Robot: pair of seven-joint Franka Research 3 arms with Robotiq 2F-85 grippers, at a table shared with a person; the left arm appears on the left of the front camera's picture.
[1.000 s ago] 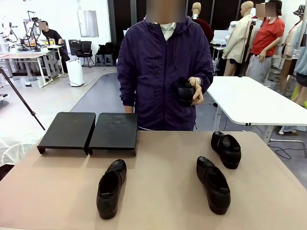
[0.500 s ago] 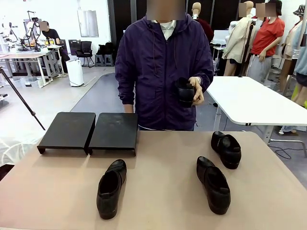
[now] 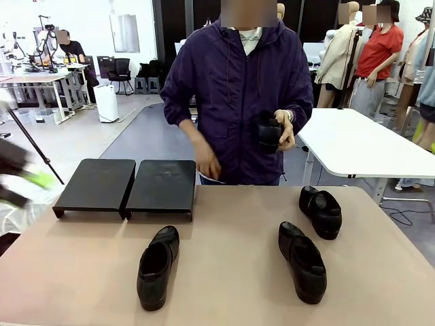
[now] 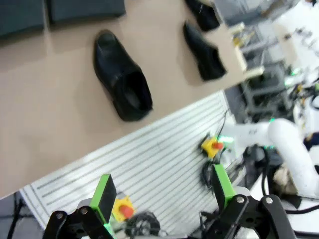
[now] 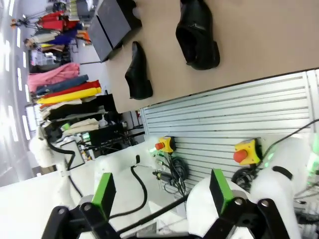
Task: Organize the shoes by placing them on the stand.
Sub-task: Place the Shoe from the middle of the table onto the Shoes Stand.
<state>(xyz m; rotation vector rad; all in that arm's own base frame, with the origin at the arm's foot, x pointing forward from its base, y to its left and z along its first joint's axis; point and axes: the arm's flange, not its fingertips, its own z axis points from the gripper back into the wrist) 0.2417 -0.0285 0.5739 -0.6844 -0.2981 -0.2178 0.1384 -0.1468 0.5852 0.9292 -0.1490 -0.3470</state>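
While my left hand (image 4: 162,199) hangs off the tabletop's (image 4: 50,129) near edge: fingers (image 4: 105,193) apart, holding nothing.
Nearest shoe (image 4: 122,74): ahead of it, long axis pointing away, toe toward the stand (image 4: 84,9).
Nearer arm: left; right hand (image 5: 158,196) also apart, away from the shoes.

Black shoes (image 3: 304,261), apparently matte-black stand (image 3: 163,185)

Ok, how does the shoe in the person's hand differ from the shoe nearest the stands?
The held black leather shoe is gripped in the person's hand, off the tan table; the left black leather shoe by the black stands lies flat on it, untouched. Both look glossy.
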